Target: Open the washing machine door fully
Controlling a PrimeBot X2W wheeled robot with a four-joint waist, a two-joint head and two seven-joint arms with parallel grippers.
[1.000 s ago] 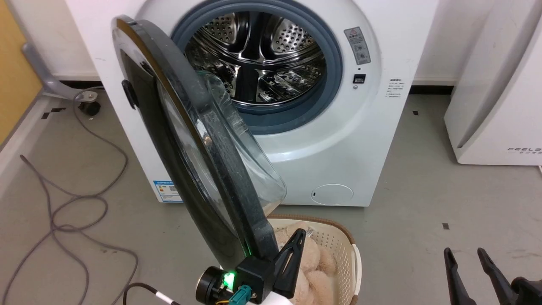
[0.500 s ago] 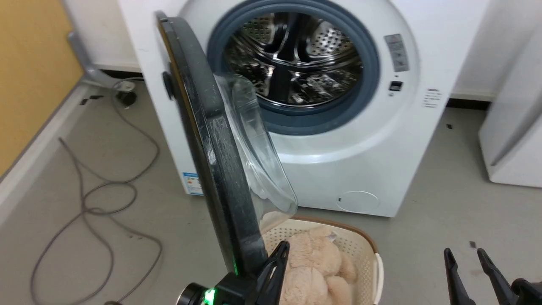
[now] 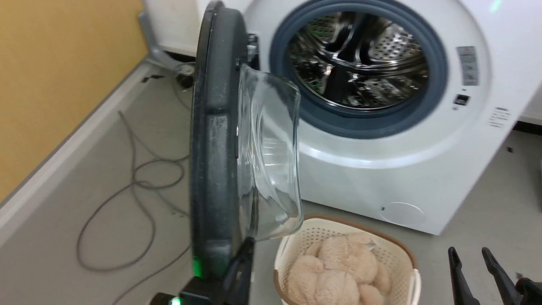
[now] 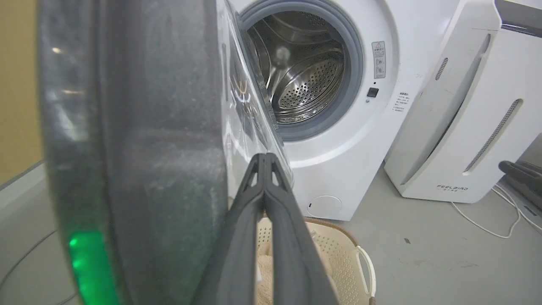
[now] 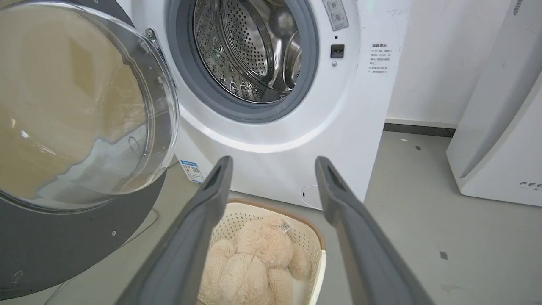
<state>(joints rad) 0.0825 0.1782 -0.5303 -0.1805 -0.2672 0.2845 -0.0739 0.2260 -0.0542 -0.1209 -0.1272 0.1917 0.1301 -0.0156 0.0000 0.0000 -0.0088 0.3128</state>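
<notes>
Washing machine door (image 3: 216,148): stands roughly square to the washing machine (image 3: 381,169) front, hinged at its left edge; opening swing judged about half done. Left end effector (image 4: 264,157): fingers pressed together, empty, alongside the door's inner rim; next move calls for pushing it wider, leftward. Right end effector (image 5: 273,161): fingers spread, empty.
</notes>
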